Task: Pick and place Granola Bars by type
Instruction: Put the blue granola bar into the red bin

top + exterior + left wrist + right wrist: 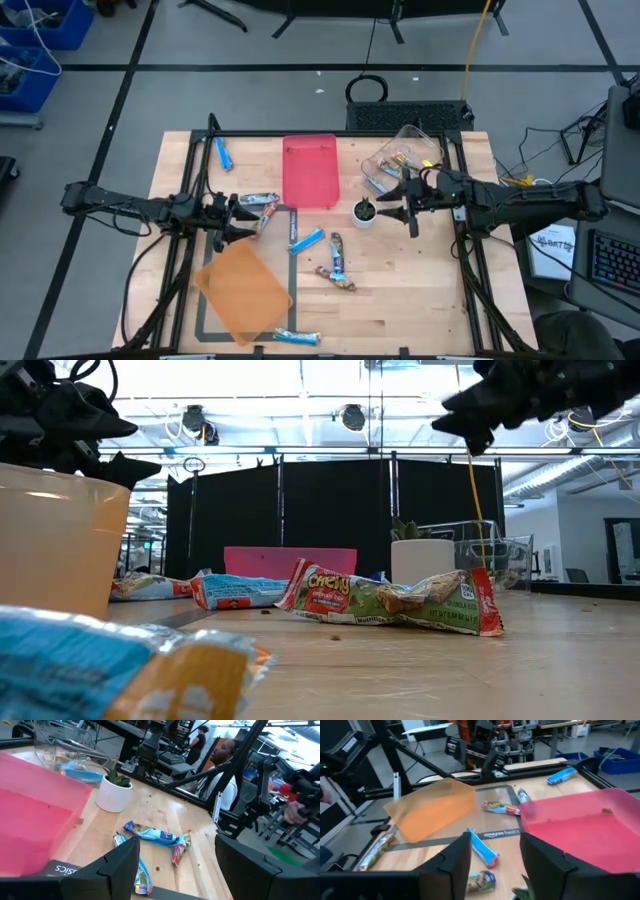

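Note:
Granola Bars lie scattered on the wooden table: a blue one at the far left, one just past my left gripper's fingertips, a blue one and two dark ones at the middle, and a blue one at the near edge. More bars lie in the clear bin. My left gripper hovers open at the table's left, holding nothing. My right gripper stands open and raised beside the clear bin, with nothing between its fingers.
A pink tray stands at the far middle. An orange tray lies at the near left. A small plant in a white cup stands just in front of my right gripper. People sit beyond the table.

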